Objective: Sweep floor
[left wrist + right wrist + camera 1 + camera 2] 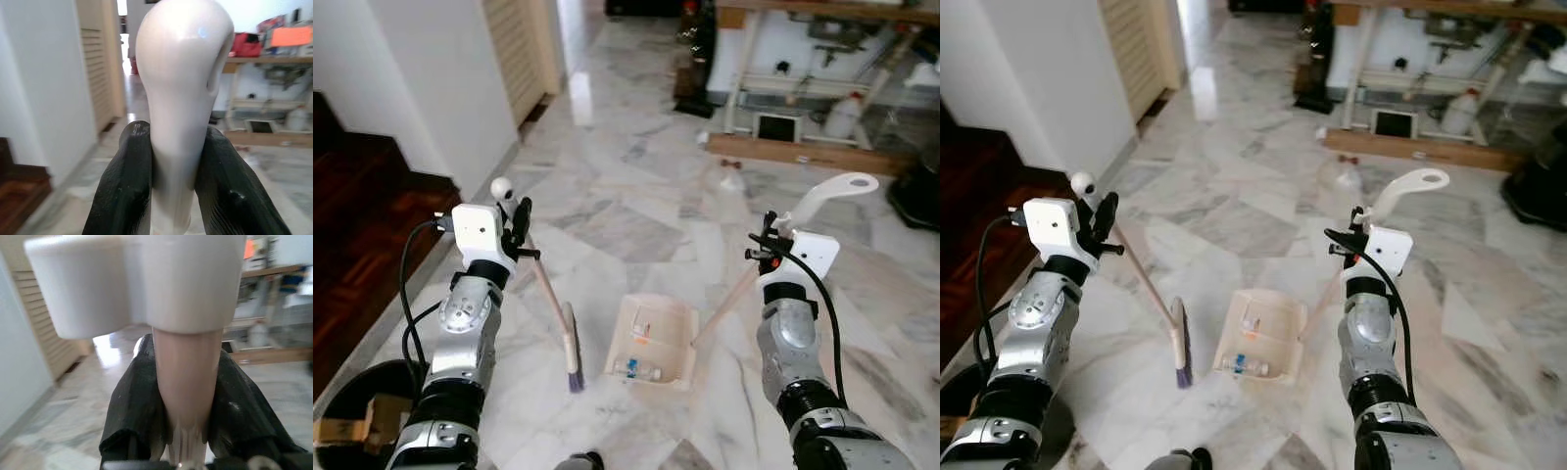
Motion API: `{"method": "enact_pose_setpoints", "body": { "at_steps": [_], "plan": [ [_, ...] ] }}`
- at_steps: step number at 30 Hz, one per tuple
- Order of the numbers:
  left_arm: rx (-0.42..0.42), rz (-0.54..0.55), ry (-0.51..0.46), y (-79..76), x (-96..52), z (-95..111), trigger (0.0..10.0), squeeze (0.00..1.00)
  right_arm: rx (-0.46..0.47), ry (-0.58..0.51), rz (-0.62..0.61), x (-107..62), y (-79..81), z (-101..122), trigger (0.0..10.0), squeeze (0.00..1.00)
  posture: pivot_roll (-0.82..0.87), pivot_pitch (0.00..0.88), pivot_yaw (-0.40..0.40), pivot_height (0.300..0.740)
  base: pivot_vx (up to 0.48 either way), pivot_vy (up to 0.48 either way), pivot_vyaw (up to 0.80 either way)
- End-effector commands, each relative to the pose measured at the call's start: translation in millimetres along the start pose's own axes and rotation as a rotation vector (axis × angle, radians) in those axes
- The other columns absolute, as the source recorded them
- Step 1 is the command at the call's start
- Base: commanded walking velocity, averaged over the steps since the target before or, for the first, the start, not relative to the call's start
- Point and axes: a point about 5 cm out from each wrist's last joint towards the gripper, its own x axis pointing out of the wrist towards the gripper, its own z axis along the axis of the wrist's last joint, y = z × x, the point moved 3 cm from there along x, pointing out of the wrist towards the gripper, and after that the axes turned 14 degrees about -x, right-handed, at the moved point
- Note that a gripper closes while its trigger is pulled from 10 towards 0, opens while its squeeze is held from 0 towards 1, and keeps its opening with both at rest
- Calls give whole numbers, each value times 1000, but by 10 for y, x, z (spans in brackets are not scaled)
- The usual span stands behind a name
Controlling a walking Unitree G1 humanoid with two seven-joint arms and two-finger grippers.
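Your left wrist view shows the grip up close: the two black fingers (124, 188) are pressed against either side of the pale rounded top of the broom handle (183, 98), pinching it. Your right wrist view shows the same kind of hold, with fingers (134, 406) clamped on the pinkish dustpan handle (188, 382) just below its white grip piece.

The head views give you what the wrist cameras cannot: where the tools reach the floor. From your left gripper (517, 227) the broom (558, 313) slants down and inward, its dark bristle head resting on the marble floor (626, 196) just beside the dustpan (656, 345). From your right gripper (770, 245) the dustpan's stick runs down and inward to the cream pan, which sits flat on the floor between your two arms.

Inside the pan you can see a few small bits of debris: something with orange on it towards the middle, and a small clear-and-blue item near the edge closest to you. What exactly they are is too small to tell.

Further off, a clear plastic bottle (731, 174) lies on the floor near a low wooden board (803, 152).
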Motion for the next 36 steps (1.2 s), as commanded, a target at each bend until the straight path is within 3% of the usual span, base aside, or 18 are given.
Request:
{"method": "enact_pose_setpoints", "body": {
  "at_steps": [1, 21, 36],
  "plan": [
    [34, -31, -64, -49, 39, 148, 10000, 0, 15, -64, -18, 71, -17, 157, 10000, 0, 64, 52, 58, 740, 0, 0, 756],
    [32, -36, -58, -55, 53, 140, 10000, 0, 20, -65, -19, 60, -4, 157, 10000, 0, 63, 44, 64, 740, 0, 0, 799],
    [2, -51, -44, -152, 45, 65, 10000, 0, 23, -50, -5, 68, 19, 143, 10000, 0, 62, 33, 54, 740, 0, 0, 658]
  ]
}}
